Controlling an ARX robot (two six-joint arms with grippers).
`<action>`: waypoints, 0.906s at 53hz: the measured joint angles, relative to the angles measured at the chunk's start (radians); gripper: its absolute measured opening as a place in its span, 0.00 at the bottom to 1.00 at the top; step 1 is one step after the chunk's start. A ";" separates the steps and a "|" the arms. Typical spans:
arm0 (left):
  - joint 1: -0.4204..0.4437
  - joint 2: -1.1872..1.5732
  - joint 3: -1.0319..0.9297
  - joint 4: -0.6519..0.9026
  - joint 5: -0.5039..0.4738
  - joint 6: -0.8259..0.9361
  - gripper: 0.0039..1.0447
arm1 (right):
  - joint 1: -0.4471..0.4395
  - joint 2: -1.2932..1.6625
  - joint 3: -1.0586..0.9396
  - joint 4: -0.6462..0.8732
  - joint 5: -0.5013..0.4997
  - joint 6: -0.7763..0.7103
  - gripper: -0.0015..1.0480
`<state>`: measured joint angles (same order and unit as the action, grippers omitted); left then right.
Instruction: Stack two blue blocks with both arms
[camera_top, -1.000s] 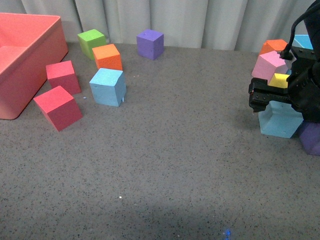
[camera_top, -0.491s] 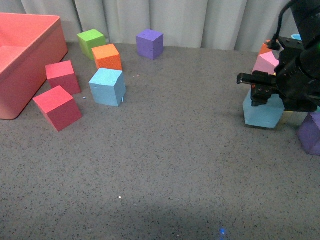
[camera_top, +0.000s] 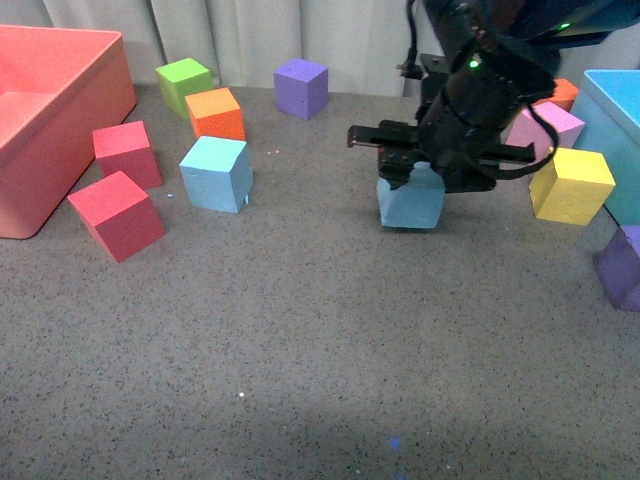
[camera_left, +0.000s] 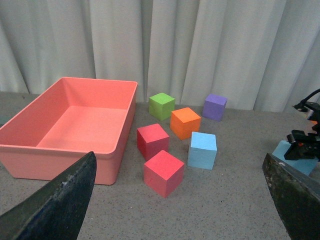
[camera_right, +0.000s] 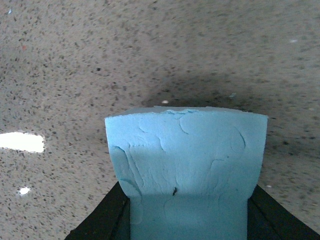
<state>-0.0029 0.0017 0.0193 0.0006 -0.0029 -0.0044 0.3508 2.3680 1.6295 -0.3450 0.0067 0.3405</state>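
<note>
My right gripper (camera_top: 412, 172) is shut on a sky-blue block (camera_top: 410, 205) and holds it just above the grey table, right of centre. In the right wrist view this blue block (camera_right: 186, 165) fills the space between the black fingers. The other blue block (camera_top: 214, 173) rests on the table at the left, next to the orange cube; it also shows in the left wrist view (camera_left: 202, 150). My left gripper (camera_left: 182, 200) is open and empty, its two black fingertips (camera_left: 55, 205) wide apart, well short of the blocks. It is not in the front view.
A coral bin (camera_top: 60, 70) stands at the far left, with two red cubes (camera_top: 117, 214) beside it. Orange (camera_top: 215, 113), green (camera_top: 184, 84) and purple (camera_top: 300, 87) cubes sit at the back. Yellow (camera_top: 570, 184), pink and purple cubes and a turquoise bin (camera_top: 620, 130) are at the right.
My right gripper has carried the blue block leftward from the right edge cluster toward the table's middle. The yellow and pink cubes and turquoise bin are now uncovered.
</note>
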 joint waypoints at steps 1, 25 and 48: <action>0.000 0.000 0.000 0.000 0.000 0.000 0.94 | 0.005 0.008 0.010 -0.005 0.000 0.002 0.40; 0.000 0.000 0.000 0.000 0.000 0.000 0.94 | 0.038 0.076 0.129 -0.079 0.009 0.058 0.41; 0.000 0.000 0.000 0.000 0.000 0.000 0.94 | 0.033 -0.062 0.028 0.020 -0.016 0.072 0.91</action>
<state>-0.0029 0.0017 0.0193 0.0006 -0.0025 -0.0048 0.3836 2.3058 1.6577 -0.3248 -0.0093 0.4126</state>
